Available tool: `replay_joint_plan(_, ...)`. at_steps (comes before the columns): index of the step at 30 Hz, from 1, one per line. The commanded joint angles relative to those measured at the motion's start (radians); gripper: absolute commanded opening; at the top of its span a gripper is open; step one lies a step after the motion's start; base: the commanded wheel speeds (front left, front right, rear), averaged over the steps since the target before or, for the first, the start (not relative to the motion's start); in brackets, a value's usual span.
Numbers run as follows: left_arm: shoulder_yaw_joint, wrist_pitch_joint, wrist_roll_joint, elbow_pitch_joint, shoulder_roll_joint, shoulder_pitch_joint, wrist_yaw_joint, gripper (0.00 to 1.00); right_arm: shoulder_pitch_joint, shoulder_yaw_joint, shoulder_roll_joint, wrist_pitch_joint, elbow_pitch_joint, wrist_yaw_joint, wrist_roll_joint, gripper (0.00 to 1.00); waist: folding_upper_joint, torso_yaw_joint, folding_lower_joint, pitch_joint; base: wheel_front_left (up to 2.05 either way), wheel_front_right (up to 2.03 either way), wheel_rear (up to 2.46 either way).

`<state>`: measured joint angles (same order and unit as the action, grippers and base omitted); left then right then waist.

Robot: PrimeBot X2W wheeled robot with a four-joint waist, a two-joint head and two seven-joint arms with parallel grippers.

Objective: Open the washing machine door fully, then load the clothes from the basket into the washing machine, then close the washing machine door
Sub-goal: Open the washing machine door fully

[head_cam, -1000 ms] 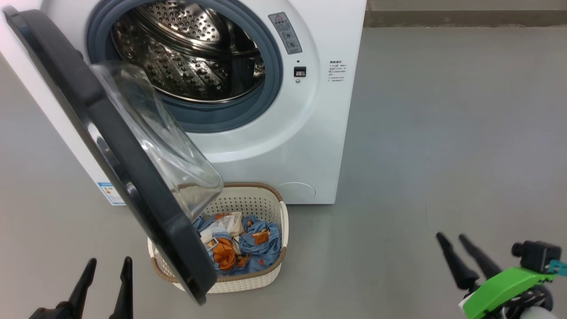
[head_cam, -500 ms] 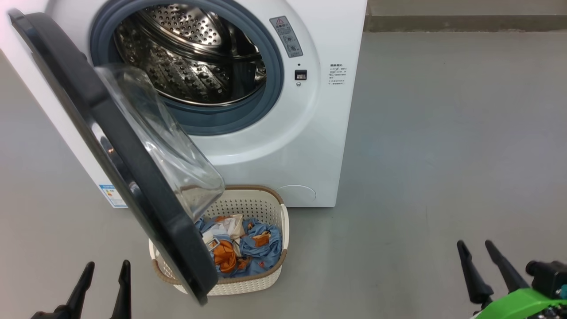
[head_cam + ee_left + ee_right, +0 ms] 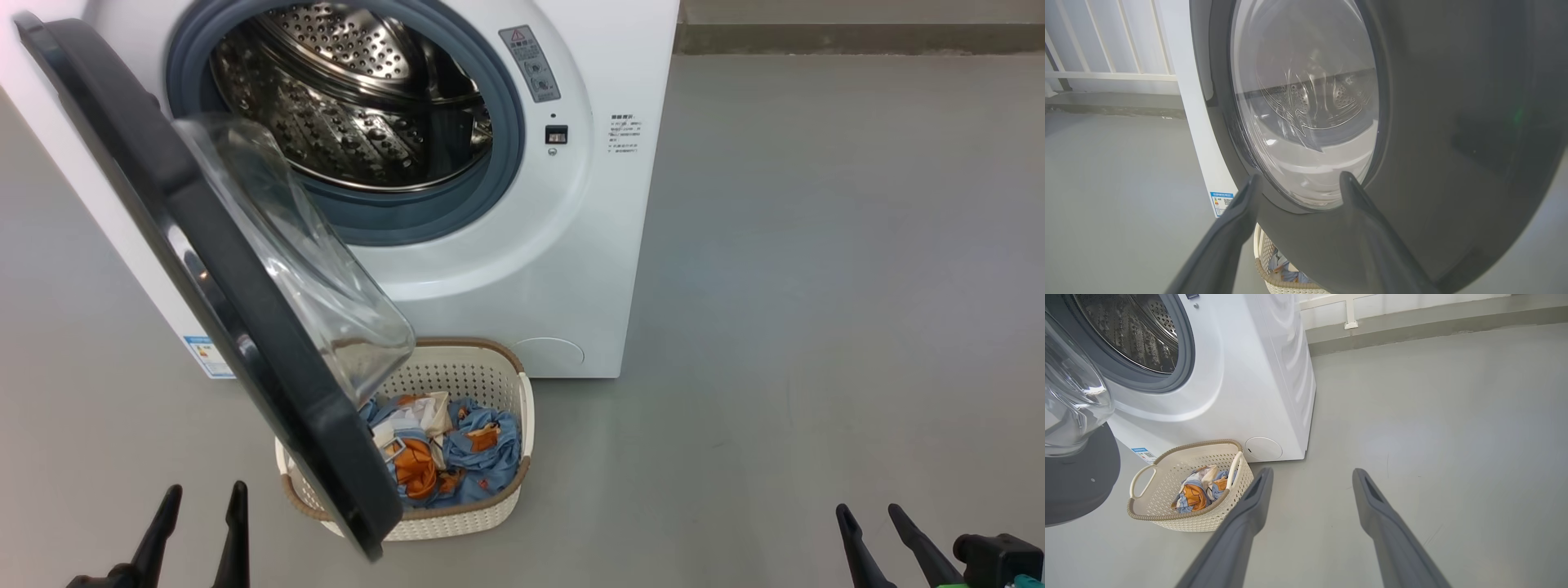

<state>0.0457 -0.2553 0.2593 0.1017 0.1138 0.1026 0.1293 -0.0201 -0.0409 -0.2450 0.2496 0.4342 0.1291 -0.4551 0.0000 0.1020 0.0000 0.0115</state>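
The white washing machine [image 3: 563, 269] stands with its black round door [image 3: 212, 278] swung out to the left, the steel drum [image 3: 351, 98] bare. Below the door's lower edge sits the cream basket [image 3: 478, 506] holding blue, orange and cream clothes [image 3: 457, 453]; the door covers its left part. My left gripper [image 3: 204, 494] is open at the lower left, apart from the door, whose outer face [image 3: 1453, 122] fills its wrist view. My right gripper [image 3: 869, 513] is open at the lower right over bare floor, well right of the basket [image 3: 1180, 522] and clothes [image 3: 1198, 490].
Grey floor [image 3: 816, 286] spreads wide to the right of the machine. A low kerb and wall [image 3: 857, 33] run along the back. White railings [image 3: 1106, 49] stand behind the machine on its left side.
My right gripper has dropped toward the lower right corner of the head view, its green wrist part now out of frame. The left gripper, door and basket keep their places.
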Motion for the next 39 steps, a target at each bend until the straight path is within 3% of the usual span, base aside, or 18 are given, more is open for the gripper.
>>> replay_joint_plan(1,0.036,-0.006,-0.004,-0.017,0.016,-0.037,0.001,1.00,0.006,-0.012,-0.011,0.012,-0.019,0.002,0.016,1.00,0.0000,0.000,0.0000,0.002,0.00,0.00,0.00)
replay_joint_plan(2,0.036,-0.006,-0.003,-0.015,0.016,-0.039,0.001,0.89,0.007,-0.011,-0.010,0.012,-0.019,0.002,0.016,1.00,0.0000,0.000,0.0000,0.003,0.00,0.00,0.00)
replay_joint_plan(3,0.036,-0.006,-0.002,-0.014,0.016,-0.040,0.001,0.46,0.008,-0.011,-0.010,0.012,-0.020,0.002,0.017,1.00,0.0000,0.000,0.0000,0.003,0.00,0.00,0.00)
replay_joint_plan(4,0.035,-0.006,-0.001,-0.012,0.017,-0.042,0.001,0.15,0.009,-0.010,-0.010,0.012,-0.020,0.002,0.017,1.00,0.0000,0.000,0.0000,0.004,0.00,0.00,0.00)
replay_joint_plan(5,0.037,-0.006,0.003,-0.011,0.015,-0.045,0.001,0.00,0.011,-0.010,-0.010,0.012,-0.021,0.002,0.017,1.00,0.0000,0.000,0.0000,0.004,0.00,0.00,0.00)
replay_joint_plan(11,0.102,-0.006,0.031,-0.098,-0.006,-0.077,0.001,0.00,0.015,-0.006,-0.008,0.012,-0.031,0.002,0.023,1.00,0.0000,0.011,0.0000,0.009,0.00,0.00,0.00)
replay_joint_plan(17,0.152,-0.006,0.061,-0.328,-0.031,-0.112,0.001,0.00,0.015,-0.006,-0.008,0.012,-0.041,0.002,0.031,1.00,0.0000,0.021,0.0000,0.020,0.00,0.00,0.00)
replay_joint_plan(20,0.108,-0.006,0.074,-0.469,-0.042,-0.122,0.001,0.00,0.018,-0.005,-0.007,0.012,-0.047,0.002,0.035,1.00,0.0000,0.026,0.0000,0.029,0.00,0.00,0.00)
replay_joint_plan(24,-0.033,-0.006,0.061,-0.594,-0.045,-0.114,0.001,0.00,0.023,-0.007,-0.006,0.012,-0.053,0.002,0.040,1.00,0.0000,0.029,0.0000,0.041,0.00,0.00,0.00)
replay_joint_plan(28,-0.210,-0.006,0.019,-0.593,-0.028,-0.101,0.001,0.00,0.029,-0.012,-0.004,0.012,-0.054,0.002,0.046,1.00,0.0000,0.027,0.0000,0.050,0.00,0.00,0.00)
replay_joint_plan(32,-0.346,-0.006,0.040,-0.503,-0.035,-0.094,0.001,0.00,0.037,-0.019,-0.003,0.012,-0.052,0.002,0.049,1.00,0.0000,0.022,0.0000,0.055,0.00,0.00,0.00)
replay_joint_plan(39,-0.429,-0.006,0.074,-0.319,-0.021,-0.123,0.001,0.00,0.048,-0.025,-0.001,0.012,-0.047,0.002,0.053,1.00,0.0000,0.017,0.0000,0.059,0.00,0.00,0.00)
